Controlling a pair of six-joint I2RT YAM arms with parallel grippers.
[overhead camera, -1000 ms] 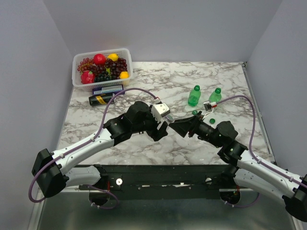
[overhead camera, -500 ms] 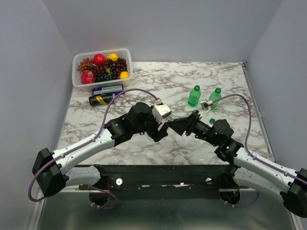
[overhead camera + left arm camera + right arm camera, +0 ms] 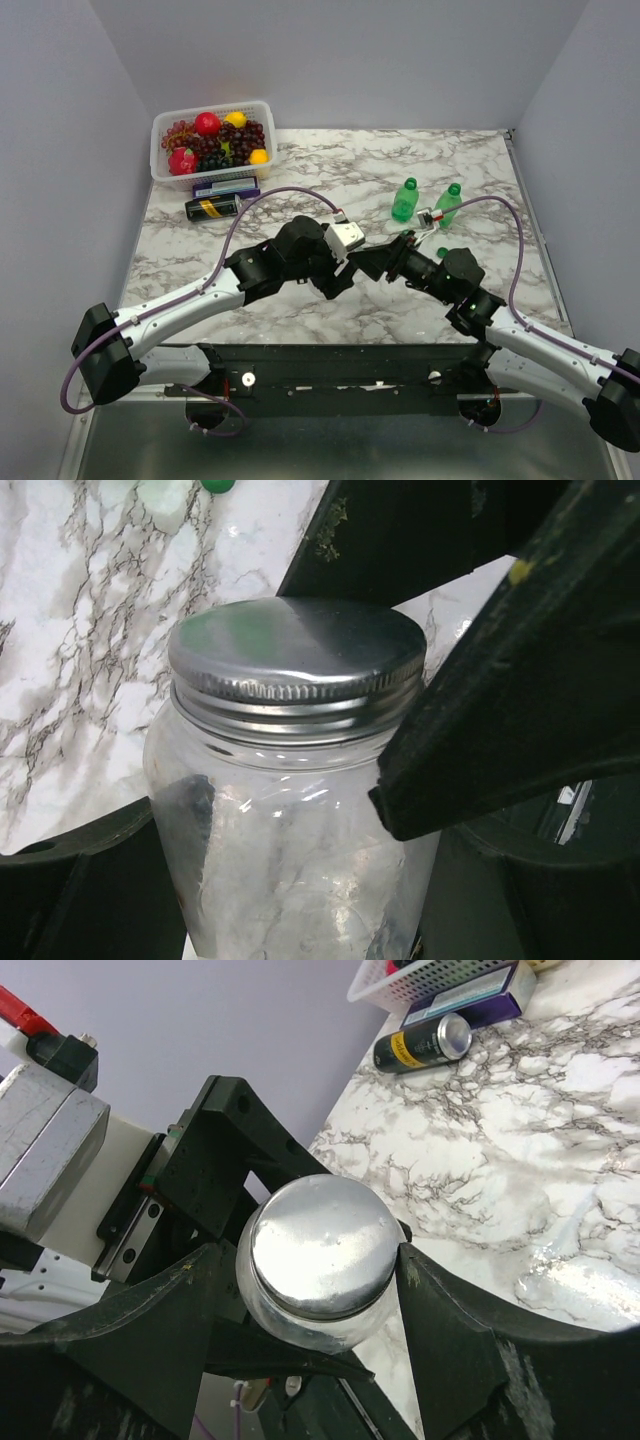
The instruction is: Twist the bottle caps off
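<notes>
The squat clear bottle (image 3: pixel 290 860) with its silvery-grey cap (image 3: pixel 295 645) is held up between both grippers. My left gripper (image 3: pixel 338 274) is shut on the bottle's body. My right gripper (image 3: pixel 310 1260) is shut on the cap (image 3: pixel 320 1240), one finger (image 3: pixel 520 700) pressing its rim. In the top view the clear bottle is hidden between the grippers. Two green bottles (image 3: pixel 404 201) (image 3: pixel 448 204) stand behind the right arm. Two small dark green caps (image 3: pixel 405 235) (image 3: pixel 442 252) lie on the table by them.
A white basket (image 3: pixel 157 150) of fruit stands at the back left, with a blue box (image 3: pixel 225 187) and a dark can with a yellow label (image 3: pixel 212 207) in front of it. The can also shows in the right wrist view (image 3: pixel 425 1042). Walls enclose the marble table.
The right gripper stayed at the clear bottle's cap. The left wrist shifted slightly to the right. The green bottles and loose caps stayed put.
</notes>
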